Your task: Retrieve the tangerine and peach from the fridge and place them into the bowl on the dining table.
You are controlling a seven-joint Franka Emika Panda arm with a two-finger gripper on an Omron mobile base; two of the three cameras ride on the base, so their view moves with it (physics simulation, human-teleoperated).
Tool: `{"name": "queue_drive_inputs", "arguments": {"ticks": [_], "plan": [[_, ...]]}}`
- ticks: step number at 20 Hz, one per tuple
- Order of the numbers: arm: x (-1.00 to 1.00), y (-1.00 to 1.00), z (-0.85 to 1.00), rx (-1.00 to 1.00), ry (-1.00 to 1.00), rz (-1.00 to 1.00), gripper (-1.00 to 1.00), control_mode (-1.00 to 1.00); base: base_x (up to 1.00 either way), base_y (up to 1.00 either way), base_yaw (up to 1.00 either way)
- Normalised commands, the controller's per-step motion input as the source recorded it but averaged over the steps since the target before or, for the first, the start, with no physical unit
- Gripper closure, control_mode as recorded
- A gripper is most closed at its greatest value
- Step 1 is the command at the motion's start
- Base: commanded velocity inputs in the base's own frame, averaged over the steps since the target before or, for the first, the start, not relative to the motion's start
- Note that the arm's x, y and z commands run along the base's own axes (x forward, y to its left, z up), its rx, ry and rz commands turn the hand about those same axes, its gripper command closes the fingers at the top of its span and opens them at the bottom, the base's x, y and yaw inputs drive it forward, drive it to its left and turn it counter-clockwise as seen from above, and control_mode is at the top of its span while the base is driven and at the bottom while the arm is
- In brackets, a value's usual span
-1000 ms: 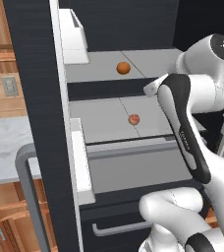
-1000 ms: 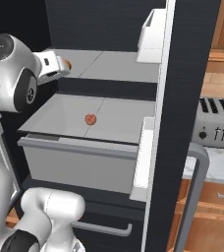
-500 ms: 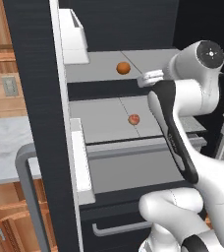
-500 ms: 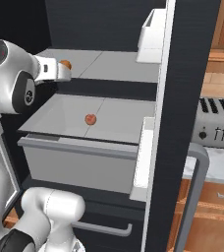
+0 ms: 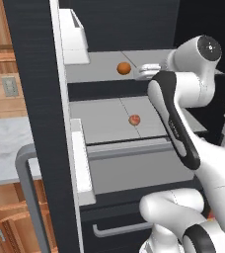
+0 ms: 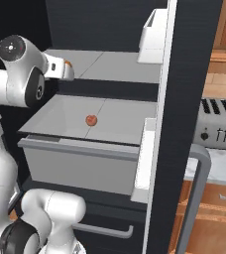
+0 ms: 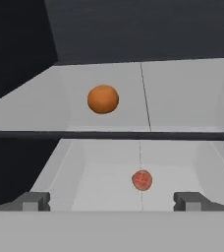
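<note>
From the left base view I saw the fridge (image 5: pixel 35 99) standing open, the tangerine (image 5: pixel 124 68) resting on the upper grey shelf and the peach (image 5: pixel 134 119) on the shelf below it. The gripper (image 5: pixel 145 72) hung still short of the tangerine, not touching it.

In the right base view the peach (image 6: pixel 91 120) lay near the middle of the lower shelf, and the gripper (image 6: pixel 67 69) partly hid the tangerine (image 6: pixel 67 63) at the upper shelf's edge.

Through the hand view I had the tangerine (image 7: pixel 103 99) ahead on the upper shelf and the peach (image 7: pixel 142 180) lower down. The fingertips (image 7: pixel 34 201) stood spread wide, holding nothing.
</note>
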Motion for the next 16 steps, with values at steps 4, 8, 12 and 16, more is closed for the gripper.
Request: {"name": "queue_drive_inputs", "arguments": {"ticks": [4,8,12,16], "plan": [[0.62,0.63,0.0,-0.15,0.07,0.04,-1.0,-1.0,0.0,0.0,0.0],[0.61,0.46,0.0,-0.11,0.05,0.0,-1.0,-1.0,0.0,0.0,0.0],[0.58,-0.01,0.0,0.0,0.14,-0.03,-1.0,-1.0,0.0,0.0,0.0],[0.51,-0.15,0.0,0.01,0.13,-0.09,-1.0,-1.0,0.0,0.0,0.0]]}}
